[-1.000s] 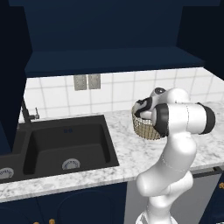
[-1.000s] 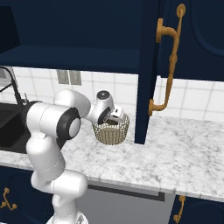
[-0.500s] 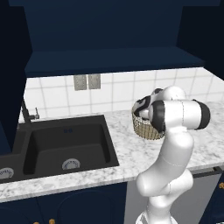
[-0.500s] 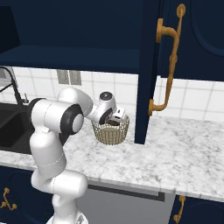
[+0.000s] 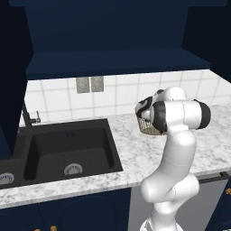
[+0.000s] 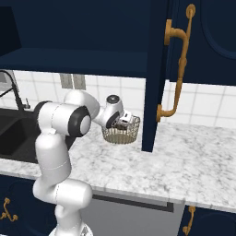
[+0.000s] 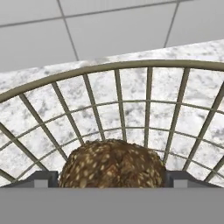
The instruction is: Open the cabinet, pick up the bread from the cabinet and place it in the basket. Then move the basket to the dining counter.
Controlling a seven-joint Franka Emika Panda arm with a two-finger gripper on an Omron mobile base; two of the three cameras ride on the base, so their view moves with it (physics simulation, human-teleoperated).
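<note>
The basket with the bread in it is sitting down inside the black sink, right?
Not quite. The basket does have the bread in it, but it hangs above the marble counter, off to the side of the black sink, not in it. The left base view shows the two apart.

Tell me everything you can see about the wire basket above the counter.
The basket is small, round and open-topped, made of tan-gold wire mesh that tapers toward its base. It hangs tilted above the speckled marble counter near the tiled wall, left of the open cabinet door. The hand view looks through its ribs and rim, with the brown seeded bread inside it, between the open gripper tips.
</note>
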